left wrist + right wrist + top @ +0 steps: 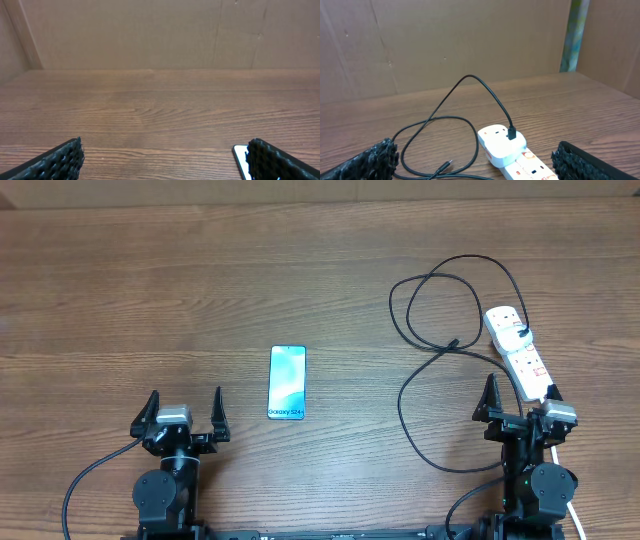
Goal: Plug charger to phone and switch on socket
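Resting at the near edge of the wooden table (100,300) with left gripper (184,402) and right gripper (521,392) both spread wide, holding nothing. Lying flat, screen up, near the middle: the phone (287,382). Plugged into the far end of the white power strip (518,348) at the right: the charger (492,96), looped loosely, with its connector tip (455,343) free and well apart from the phone.

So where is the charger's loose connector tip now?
Overhead view: the connector tip lies on the right side, just left of the power strip, well right of the phone.
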